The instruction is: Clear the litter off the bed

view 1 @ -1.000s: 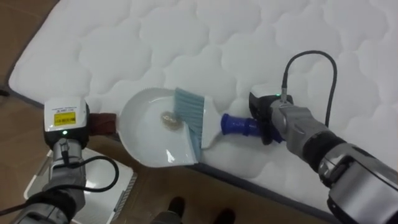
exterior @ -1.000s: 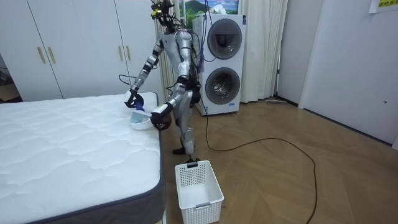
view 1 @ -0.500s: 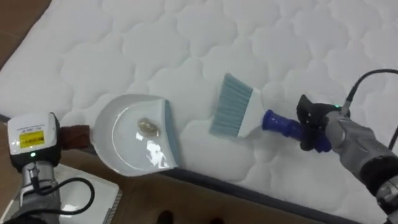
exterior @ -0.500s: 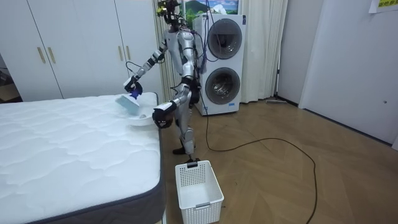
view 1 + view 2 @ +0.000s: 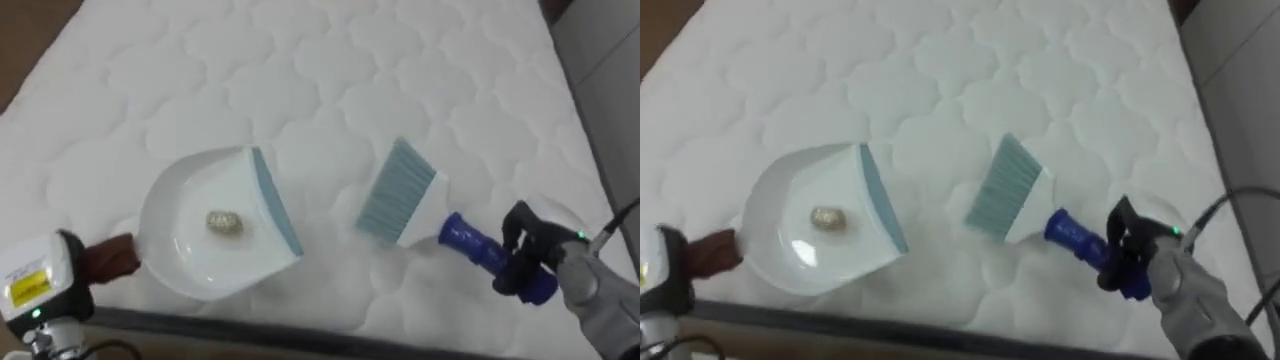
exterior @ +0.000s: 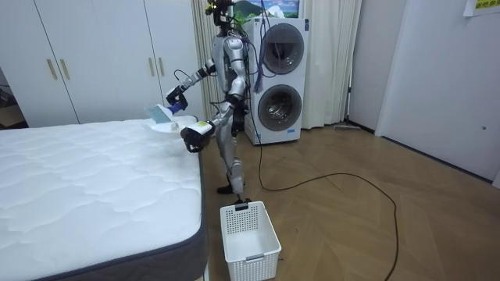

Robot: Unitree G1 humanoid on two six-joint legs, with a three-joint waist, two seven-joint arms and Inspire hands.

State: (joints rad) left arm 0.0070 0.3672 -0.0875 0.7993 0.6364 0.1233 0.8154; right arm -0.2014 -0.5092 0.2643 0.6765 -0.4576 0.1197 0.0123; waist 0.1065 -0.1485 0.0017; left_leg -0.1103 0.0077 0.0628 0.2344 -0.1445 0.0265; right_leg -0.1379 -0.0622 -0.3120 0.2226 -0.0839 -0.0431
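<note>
A white dustpan with a grey-blue lip is held a little above the white quilted mattress. A small beige lump of debris lies in the pan. My left hand is shut on the pan's brown handle at the lower left. To the right, a hand brush with teal bristles is held clear of the pan above the mattress. My right hand is shut on its blue handle. In the room view I stand upright at the bed's corner with the brush and the dustpan raised.
A white slatted basket stands on the wooden floor by the bed's corner. A stacked washer and dryer are behind me, and white wardrobes stand beyond the bed. The mattress edge runs along the bottom of the eye views.
The brush has come out of the dustpan and moved off to the right. I have straightened up from a bend, and both brush and pan have risen; the lump stays in the pan.
</note>
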